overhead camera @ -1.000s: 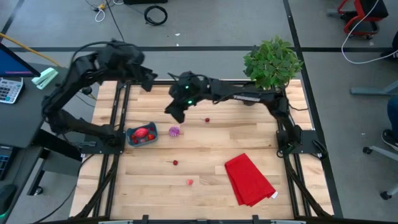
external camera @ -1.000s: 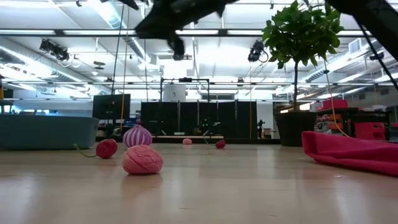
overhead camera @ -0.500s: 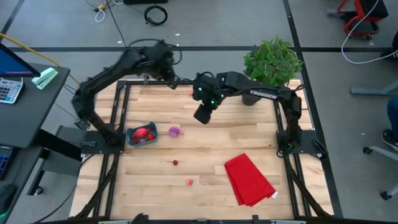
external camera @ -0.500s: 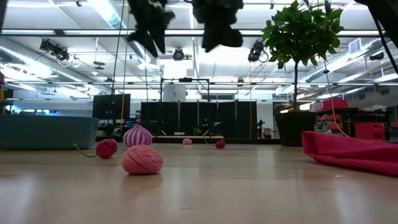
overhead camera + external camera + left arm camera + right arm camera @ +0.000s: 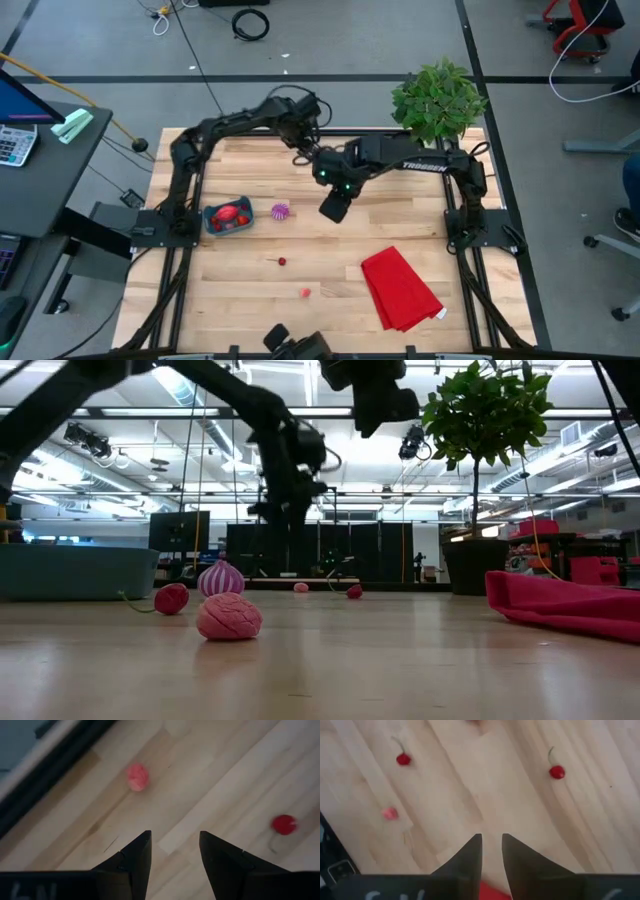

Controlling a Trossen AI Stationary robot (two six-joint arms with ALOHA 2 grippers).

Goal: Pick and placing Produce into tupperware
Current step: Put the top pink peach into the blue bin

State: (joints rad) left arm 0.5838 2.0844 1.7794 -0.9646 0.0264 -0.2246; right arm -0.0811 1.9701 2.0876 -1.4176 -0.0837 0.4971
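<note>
The teal tupperware (image 5: 228,216) sits near the table's left edge with red produce inside. Beside it lies the purple-and-white piece (image 5: 280,211). A cherry (image 5: 282,262) and a pink piece (image 5: 305,293) lie nearer the front. My left gripper (image 5: 175,845) is open, hovering near the far edge above another pink piece (image 5: 137,776), with a cherry (image 5: 284,824) off to one side. My right gripper (image 5: 491,840) hangs high over the table's middle, slightly open, with two cherries (image 5: 403,758) (image 5: 556,771) below it.
A folded red cloth (image 5: 400,288) lies at the near right. A potted plant (image 5: 435,100) stands at the far right corner. The two arms are close together over the table's far middle. Black frame rails (image 5: 190,180) run along the table's sides.
My left arm has swung from the far left corner along the far edge toward the table's middle and come down lower. My right gripper has moved from near the tupperware toward the right and then the near side, staying high.
</note>
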